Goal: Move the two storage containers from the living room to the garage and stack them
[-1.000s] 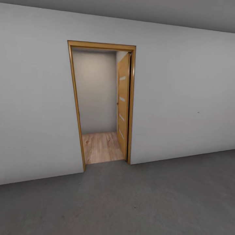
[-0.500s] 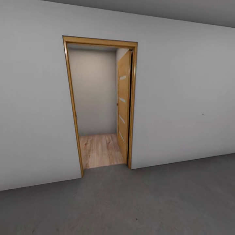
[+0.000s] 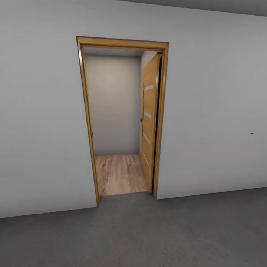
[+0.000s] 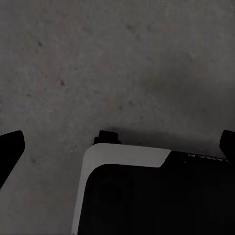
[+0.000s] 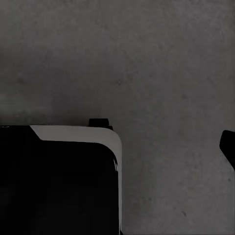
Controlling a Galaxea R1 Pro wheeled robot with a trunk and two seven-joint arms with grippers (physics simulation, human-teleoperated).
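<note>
Floor (image 3: 155, 237): dark grey concrete, smooth, faint specks; doorway (image 3: 122, 118) ahead.

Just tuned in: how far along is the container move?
Nothing looks done: no container shows. The robot stands on the grey concrete floor facing an open doorway to a wood-floored room. Both wrist views look down at bare concrete. Fetching, carrying and stacking appear to remain.

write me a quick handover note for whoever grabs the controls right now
Left tool: open, holding nothing, over the grey concrete floor.
Right tool: looks open and empty too, over the same floor.
The robot faces an open doorway in a white wall; its door is swung inward over a light wood-plank floor.
No container in sight, so nothing confirmed as moved.
Left: likely drive through, fetch both, stack them in the garage.
</note>
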